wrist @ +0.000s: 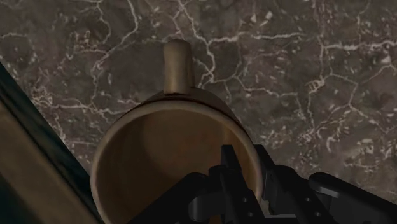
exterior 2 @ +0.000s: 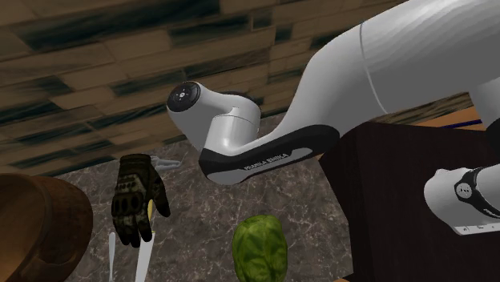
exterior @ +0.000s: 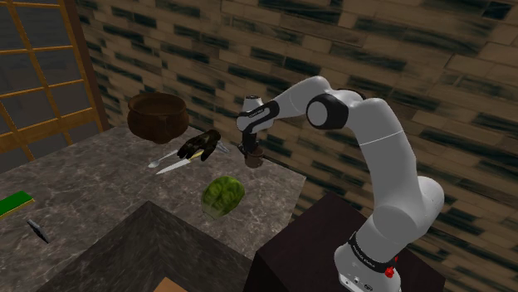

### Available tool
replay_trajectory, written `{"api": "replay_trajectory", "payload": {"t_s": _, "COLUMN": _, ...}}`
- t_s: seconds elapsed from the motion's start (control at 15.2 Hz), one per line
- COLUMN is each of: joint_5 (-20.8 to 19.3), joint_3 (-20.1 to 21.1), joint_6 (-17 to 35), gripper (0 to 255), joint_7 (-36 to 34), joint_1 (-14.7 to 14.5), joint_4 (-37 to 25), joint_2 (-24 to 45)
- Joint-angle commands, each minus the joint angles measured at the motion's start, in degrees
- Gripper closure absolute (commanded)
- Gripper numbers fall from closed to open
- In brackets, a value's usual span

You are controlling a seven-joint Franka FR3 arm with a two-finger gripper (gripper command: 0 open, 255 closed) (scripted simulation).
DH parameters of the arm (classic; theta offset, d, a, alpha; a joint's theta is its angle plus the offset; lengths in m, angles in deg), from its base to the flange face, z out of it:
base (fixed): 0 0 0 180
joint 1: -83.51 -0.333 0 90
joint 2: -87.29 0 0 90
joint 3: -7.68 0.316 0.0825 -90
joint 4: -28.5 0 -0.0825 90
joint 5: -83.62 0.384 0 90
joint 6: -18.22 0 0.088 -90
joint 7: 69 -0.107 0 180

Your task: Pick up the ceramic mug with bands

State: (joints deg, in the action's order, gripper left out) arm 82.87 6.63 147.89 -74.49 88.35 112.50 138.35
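Observation:
A small brown mug (exterior: 255, 159) stands near the marble counter's (exterior: 108, 191) far corner, close to the brick wall. In the wrist view I look down into the mug (wrist: 159, 146); its handle (wrist: 178, 63) points away from the hand. My black gripper (wrist: 254, 167) is shut on the mug's wall, one finger inside the rim and the other outside. In the shoulder view the gripper (exterior: 251, 148) points straight down onto the mug.
A dark brown bowl (exterior: 158, 114), a black glove (exterior: 201, 145), a knife (exterior: 170, 166) and a green cabbage (exterior: 222, 195) lie on the counter to the shoulder view's left of the mug. The counter's edge (exterior: 286, 187) runs just beside the mug. The glove (exterior 2: 136, 196) and the cabbage (exterior 2: 260, 248) lie to the shoulder view's left of the arm.

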Motion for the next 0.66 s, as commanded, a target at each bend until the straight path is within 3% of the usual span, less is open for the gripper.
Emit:
{"api": "replay_trajectory", "payload": {"t_s": 0.0, "joint_5": -0.01, "joint_3": 0.0, "joint_6": -0.65, "gripper": 255, "joint_7": -0.06, "joint_1": -0.07, "joint_4": 0.68, "joint_2": -1.34}}
{"api": "replay_trajectory", "payload": {"t_s": 0.59, "joint_5": -0.02, "joint_3": -0.02, "joint_6": -3.65, "gripper": 255, "joint_7": 0.0, "joint_1": -0.1, "joint_4": 1.66, "joint_2": -5.32}}
